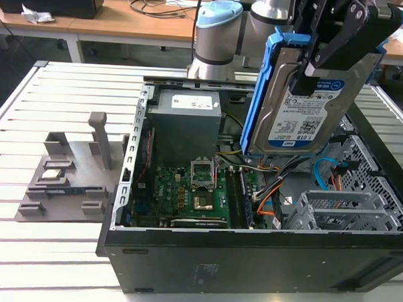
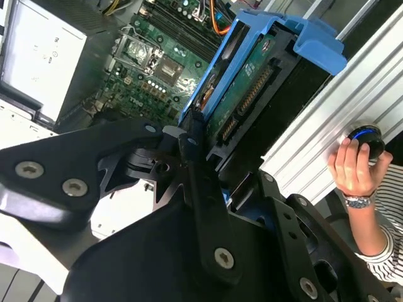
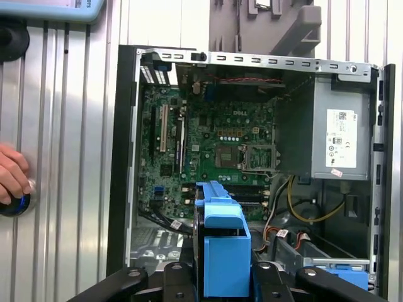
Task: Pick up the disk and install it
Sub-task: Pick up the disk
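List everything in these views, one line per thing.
disk: one, silver with a blue frame, held above the open case
case: one, black, open, on the table
motherboard: one, green, on the case floor
power supply: one, grey, at the back of the case
cage: one, grey, in the case at the exterior view's right
fixture: one, grey, on the table at the exterior view's left
chip: one, silver, on the fixture
table: one, white, slatted, under the case
knob: one, black with a blue ring, at the table edge
hand: one, a person's, on the knob
arm: one, grey with a light-blue cap, behind the case
pincer: one, black, shut on the disk
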Robot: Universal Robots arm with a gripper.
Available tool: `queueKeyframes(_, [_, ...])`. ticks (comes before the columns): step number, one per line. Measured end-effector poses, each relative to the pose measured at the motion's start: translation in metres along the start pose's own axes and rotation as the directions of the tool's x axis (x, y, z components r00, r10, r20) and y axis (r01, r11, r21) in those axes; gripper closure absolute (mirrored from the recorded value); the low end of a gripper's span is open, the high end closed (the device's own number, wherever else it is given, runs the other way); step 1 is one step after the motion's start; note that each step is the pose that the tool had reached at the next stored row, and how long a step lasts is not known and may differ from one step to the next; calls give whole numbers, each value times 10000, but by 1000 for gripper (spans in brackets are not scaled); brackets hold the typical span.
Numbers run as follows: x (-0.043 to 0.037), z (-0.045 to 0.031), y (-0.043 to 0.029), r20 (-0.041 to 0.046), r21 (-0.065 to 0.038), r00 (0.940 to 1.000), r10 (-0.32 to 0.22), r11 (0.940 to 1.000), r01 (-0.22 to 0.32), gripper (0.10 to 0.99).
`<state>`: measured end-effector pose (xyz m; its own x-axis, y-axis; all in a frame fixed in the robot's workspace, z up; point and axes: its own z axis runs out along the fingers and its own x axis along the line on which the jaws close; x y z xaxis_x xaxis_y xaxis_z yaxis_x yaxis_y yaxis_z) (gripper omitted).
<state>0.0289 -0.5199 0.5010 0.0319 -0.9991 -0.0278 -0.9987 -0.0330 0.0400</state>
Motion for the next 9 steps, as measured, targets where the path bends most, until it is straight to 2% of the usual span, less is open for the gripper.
queueKeyframes(9, [160, 53, 4, 1, 0, 10000, 0, 10000, 0, 718])
